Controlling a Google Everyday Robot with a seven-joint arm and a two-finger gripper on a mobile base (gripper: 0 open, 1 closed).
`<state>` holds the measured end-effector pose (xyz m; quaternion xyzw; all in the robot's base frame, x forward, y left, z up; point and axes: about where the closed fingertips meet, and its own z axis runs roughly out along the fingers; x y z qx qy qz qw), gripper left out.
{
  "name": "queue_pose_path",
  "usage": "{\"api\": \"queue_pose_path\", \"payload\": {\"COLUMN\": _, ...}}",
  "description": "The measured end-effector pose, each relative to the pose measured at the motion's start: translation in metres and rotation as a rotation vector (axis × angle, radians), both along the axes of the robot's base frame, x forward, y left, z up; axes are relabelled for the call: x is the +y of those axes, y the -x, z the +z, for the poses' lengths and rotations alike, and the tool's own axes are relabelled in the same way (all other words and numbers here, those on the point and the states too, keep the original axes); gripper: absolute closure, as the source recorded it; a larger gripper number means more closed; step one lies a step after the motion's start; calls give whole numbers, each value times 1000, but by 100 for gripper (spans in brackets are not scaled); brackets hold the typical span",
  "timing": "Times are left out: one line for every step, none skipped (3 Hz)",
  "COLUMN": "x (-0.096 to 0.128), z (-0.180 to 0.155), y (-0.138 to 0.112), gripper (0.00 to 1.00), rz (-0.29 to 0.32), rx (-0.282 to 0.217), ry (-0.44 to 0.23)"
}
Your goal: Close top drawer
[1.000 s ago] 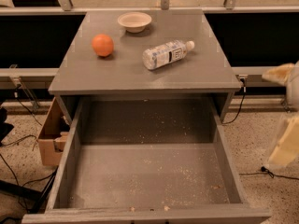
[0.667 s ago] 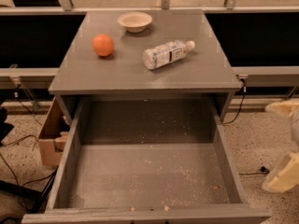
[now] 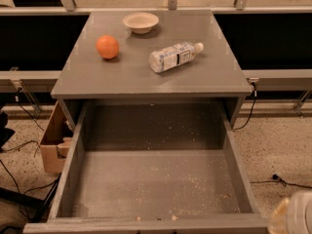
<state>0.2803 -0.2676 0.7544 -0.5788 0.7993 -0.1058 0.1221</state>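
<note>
The top drawer (image 3: pixel 237 165) is pulled far out toward me from the grey cabinet (image 3: pixel 122 79). Its grey inner floor is speckled with pale crumbs. Its front edge runs along the bottom of the view, and its handle is out of view. My gripper (image 3: pixel 292 216) shows only as a pale blurred shape in the bottom right corner, covering the drawer's front right corner.
On the cabinet top lie an orange (image 3: pixel 107 47), a small pale bowl (image 3: pixel 141 22) and a plastic bottle (image 3: pixel 173 56) on its side. A cardboard box (image 3: pixel 52 145) stands on the floor to the left. Cables (image 3: pixel 282 182) lie on the speckled floor at the right.
My gripper has dropped from the right edge at mid-height down into the bottom right corner. The drawer and the things on the cabinet top have not moved.
</note>
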Motion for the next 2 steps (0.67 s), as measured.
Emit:
{"api": "queue_pose_path", "payload": {"x": -17, "z": -72, "y": 73, "gripper": 92, "rz": -42, "rx": 144, "ry": 7}}
{"api": "queue_pose_path", "payload": {"x": -16, "z": -173, "y": 170, "gripper": 100, "rz": -92, "rx": 329, "ry": -78}}
